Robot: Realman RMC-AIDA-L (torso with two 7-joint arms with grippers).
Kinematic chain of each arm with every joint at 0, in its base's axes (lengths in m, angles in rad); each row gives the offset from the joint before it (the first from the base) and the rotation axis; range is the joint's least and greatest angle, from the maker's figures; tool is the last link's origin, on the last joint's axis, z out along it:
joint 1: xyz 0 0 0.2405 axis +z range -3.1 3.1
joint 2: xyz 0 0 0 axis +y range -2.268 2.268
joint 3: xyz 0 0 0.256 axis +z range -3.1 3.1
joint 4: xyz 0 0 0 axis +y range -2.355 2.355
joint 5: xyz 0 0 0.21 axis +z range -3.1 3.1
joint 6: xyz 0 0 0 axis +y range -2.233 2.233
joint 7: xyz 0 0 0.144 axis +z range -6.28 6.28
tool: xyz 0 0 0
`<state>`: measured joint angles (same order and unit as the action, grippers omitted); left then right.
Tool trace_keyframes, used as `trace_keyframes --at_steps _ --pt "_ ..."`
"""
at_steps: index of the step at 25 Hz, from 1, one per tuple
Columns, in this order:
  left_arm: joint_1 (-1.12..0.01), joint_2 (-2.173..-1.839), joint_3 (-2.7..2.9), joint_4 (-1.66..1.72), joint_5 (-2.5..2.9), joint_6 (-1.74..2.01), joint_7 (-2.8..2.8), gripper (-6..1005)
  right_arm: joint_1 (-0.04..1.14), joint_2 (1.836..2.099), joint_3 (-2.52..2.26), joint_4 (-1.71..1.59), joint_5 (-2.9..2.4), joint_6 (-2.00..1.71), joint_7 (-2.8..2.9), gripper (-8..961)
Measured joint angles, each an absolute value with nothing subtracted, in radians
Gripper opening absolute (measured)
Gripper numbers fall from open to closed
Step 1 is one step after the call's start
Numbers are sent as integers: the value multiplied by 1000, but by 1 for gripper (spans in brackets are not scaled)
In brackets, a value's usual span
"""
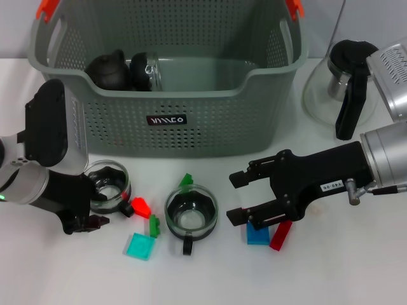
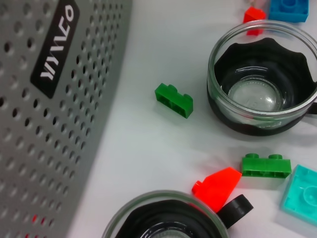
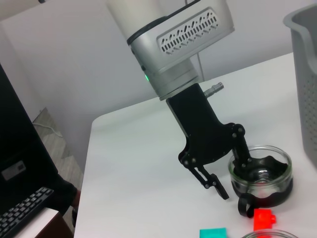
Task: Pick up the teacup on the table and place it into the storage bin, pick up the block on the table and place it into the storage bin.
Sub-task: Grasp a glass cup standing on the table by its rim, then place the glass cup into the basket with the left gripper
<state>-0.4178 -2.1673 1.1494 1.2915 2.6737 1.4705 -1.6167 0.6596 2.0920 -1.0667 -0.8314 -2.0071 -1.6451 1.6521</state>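
Glass cups on the table, the left gripper low beside one

Grey-green, the storage bin (image 1: 191, 121) stands at the back of the white table (image 1: 356, 273), and the head view shows dark objects already lying inside it. Only this view shows the right gripper (image 1: 238, 198): its jaws are spread wide, holding nothing, above a blue block (image 1: 257, 236) and a red block (image 1: 280, 235). Between the two arms stands one teacup (image 1: 191, 212), with a green block (image 1: 186, 181) behind it. The left gripper (image 1: 86, 222) is low beside a second teacup (image 1: 109, 184). From the head view I cannot tell its state; the right wrist view shows the left gripper (image 3: 233, 171) with one finger (image 3: 214, 182) outside the glass and the other reaching into the cup (image 3: 261, 173), not yet pressed together. The left wrist view alone shows the bin's black label (image 2: 55, 47) close
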Motion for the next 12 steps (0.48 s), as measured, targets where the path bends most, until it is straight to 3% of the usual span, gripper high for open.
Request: trace_keyframes --at_steps 2,8,12 --pt "-418 -2167 1149 1289 2677 1468 -1617 400 660 2092 -1065 -831 -2008 -1645 1652 780" --pt "-427 -2168 1144 1288 2683 1478 -1637 224 660 2088 -1062 -831 -2008 -1644 1651 780" --pt "-432 -2168 1142 1293 2678 1506 -1644 161 660 2087 -1061 -831 -2008 -1642 1650 780"
